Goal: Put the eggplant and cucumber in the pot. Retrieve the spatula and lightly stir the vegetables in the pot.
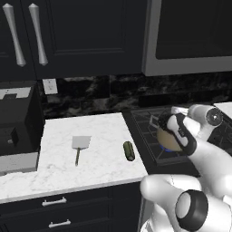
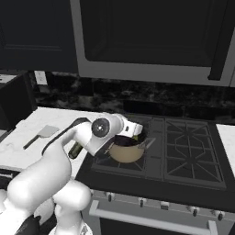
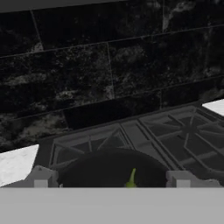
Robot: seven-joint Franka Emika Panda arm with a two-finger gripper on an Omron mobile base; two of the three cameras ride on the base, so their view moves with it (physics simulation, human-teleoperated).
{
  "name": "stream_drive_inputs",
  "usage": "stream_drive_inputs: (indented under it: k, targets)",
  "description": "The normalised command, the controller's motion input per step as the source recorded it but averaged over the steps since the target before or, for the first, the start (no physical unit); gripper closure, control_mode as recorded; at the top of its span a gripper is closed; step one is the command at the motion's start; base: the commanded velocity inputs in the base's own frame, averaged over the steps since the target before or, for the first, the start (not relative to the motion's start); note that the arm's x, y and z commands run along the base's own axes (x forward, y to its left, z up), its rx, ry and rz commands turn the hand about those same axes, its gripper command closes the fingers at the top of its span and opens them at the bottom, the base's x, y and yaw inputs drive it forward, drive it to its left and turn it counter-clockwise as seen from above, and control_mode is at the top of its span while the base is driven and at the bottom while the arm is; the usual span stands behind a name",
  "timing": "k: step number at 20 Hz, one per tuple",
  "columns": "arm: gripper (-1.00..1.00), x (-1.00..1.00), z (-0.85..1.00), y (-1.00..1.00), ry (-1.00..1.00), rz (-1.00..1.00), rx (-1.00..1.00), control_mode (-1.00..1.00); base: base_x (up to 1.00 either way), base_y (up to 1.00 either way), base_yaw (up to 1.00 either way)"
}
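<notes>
The tan pot (image 2: pixel 125 153) stands on the stove's front left burner, its tan side also seen past my hand (image 1: pixel 168 141). My gripper (image 3: pixel 111 181) hovers just above the pot's dark inside (image 3: pixel 100 173), open, fingertips (image 3: pixel 41 179) wide apart and holding nothing. A thin green stem (image 3: pixel 131 177) pokes up inside the pot; the eggplant's dark body cannot be made out there. The olive-green cucumber (image 1: pixel 129 151) lies on the white counter near the stove. The spatula (image 1: pixel 80 145) lies flat further left, its blade toward the wall.
The black stove (image 2: pixel 188 151) has grates to the right of the pot. A dark appliance (image 1: pixel 18 118) stands at the counter's left end. Dark cabinets and a hood hang above, with black marble backsplash (image 3: pixel 109 70) behind.
</notes>
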Motion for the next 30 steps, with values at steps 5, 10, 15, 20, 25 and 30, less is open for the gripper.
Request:
stream_drive_inputs:
  k: [5, 10, 15, 20, 25, 30]
  targets:
    - [-1.0, -0.75, 0.97, 0.23, 0.39, 0.0, 0.08, -1.0, 0.0, 0.0, 0.0]
    - [-1.0, -0.81, 0.71, 0.77, 0.49, 0.0, 0.07, -1.0, 0.0, 0.0, 0.0]
    - [-1.0, -0.62, -0.09, 0.99, 0.31, 0.0, 0.0, -1.0, 0.0, 0.0, 0.0]
    - [-1.0, -0.31, -0.86, 0.84, 0.18, 0.01, 0.0, -1.0, 0.0, 0.0, 0.0]
    - [-1.0, 0.08, -0.77, 0.64, 0.21, 0.05, 0.01, -1.0, 0.0, 0.0, 0.0]
    - [-1.0, 0.64, -0.42, 0.36, 0.19, 0.02, 0.0, -1.0, 0.0, 0.0, 0.0]
